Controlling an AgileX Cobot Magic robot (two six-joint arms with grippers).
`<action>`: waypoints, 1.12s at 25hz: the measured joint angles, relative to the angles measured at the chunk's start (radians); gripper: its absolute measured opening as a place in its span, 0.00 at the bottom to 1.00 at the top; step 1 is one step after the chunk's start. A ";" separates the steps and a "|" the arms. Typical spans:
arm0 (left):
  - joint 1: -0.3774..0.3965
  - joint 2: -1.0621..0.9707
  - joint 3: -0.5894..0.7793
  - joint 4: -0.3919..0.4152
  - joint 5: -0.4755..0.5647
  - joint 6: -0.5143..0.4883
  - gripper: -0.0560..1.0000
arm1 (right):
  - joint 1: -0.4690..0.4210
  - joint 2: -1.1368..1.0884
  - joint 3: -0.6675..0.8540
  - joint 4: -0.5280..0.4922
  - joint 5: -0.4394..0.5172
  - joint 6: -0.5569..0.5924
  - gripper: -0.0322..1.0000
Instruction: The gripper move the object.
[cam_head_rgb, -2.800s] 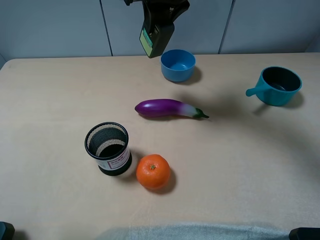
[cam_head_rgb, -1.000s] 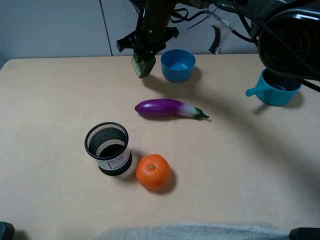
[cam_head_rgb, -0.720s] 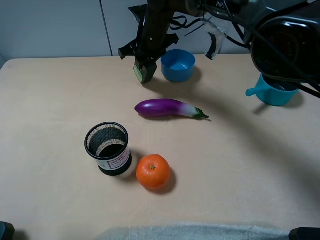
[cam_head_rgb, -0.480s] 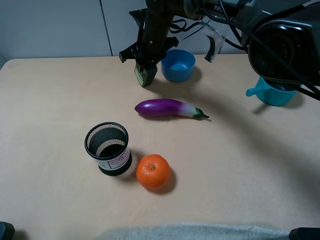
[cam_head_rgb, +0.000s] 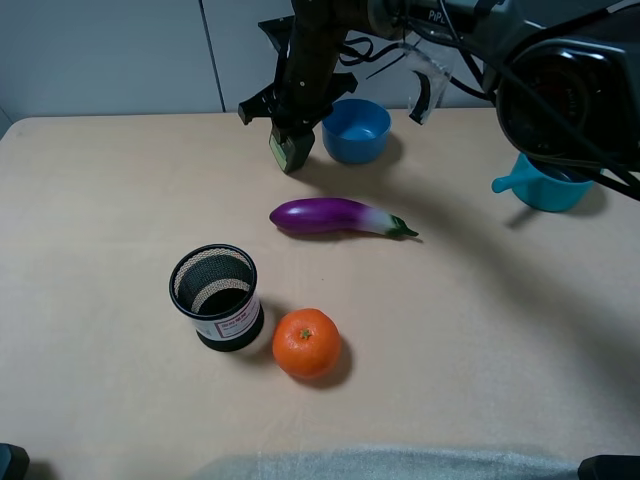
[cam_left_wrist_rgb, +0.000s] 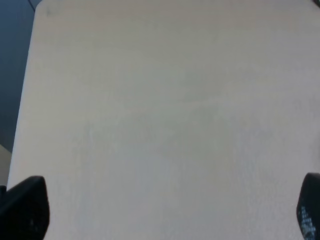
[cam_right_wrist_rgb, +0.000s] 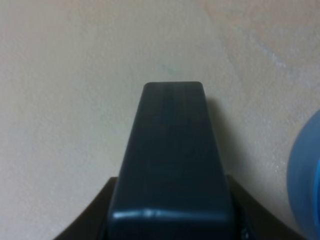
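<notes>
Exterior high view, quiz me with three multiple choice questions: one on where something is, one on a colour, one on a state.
1. The orange sits: A) right beside the mesh cup; B) inside it; C) stacked on top of it.
2. The bowl nearest the bottle is: A) red; B) blue; C) yellow.
3. The right claw is: A) open and empty; B) out of sight; C) shut on the bottle.
Answers: 1 A, it lies just right of the cup. 2 B, its wall and inside are blue. 3 C, the right wrist view shows the bottle clamped in the claw.
</notes>
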 joint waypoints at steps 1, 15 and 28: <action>0.000 0.000 0.000 0.000 0.000 0.000 0.99 | 0.000 0.000 0.000 0.000 0.000 0.000 0.32; 0.000 0.000 0.000 0.000 0.000 0.000 0.99 | 0.000 0.000 -0.006 0.006 -0.028 0.000 0.62; 0.000 0.000 0.000 0.000 0.000 0.000 0.99 | 0.000 0.000 -0.006 0.008 -0.033 0.000 0.64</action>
